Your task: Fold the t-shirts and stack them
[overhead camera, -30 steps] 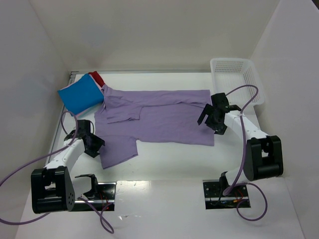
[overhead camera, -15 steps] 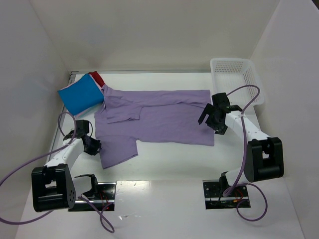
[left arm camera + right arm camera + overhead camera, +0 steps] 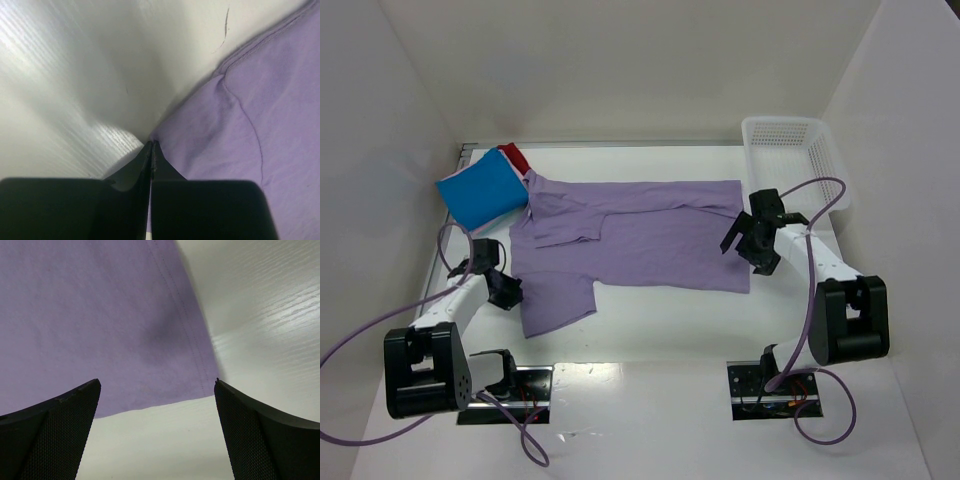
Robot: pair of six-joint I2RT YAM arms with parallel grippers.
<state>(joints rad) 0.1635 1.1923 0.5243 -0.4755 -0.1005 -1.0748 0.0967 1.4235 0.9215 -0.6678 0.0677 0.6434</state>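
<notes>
1. Top external view: the purple t-shirt [image 3: 650, 240] lies spread across the tabletop [image 3: 660, 325].
2. The left arm [image 3: 450, 310] reaches low and forward. The left end effector [image 3: 512, 292] is closed tight at the sleeve edge; whether it pinches cloth is unclear.
3. The right arm [image 3: 815, 255] bends inward. The right end effector [image 3: 745, 250] gapes wide over the shirt's hem corner.
</notes>
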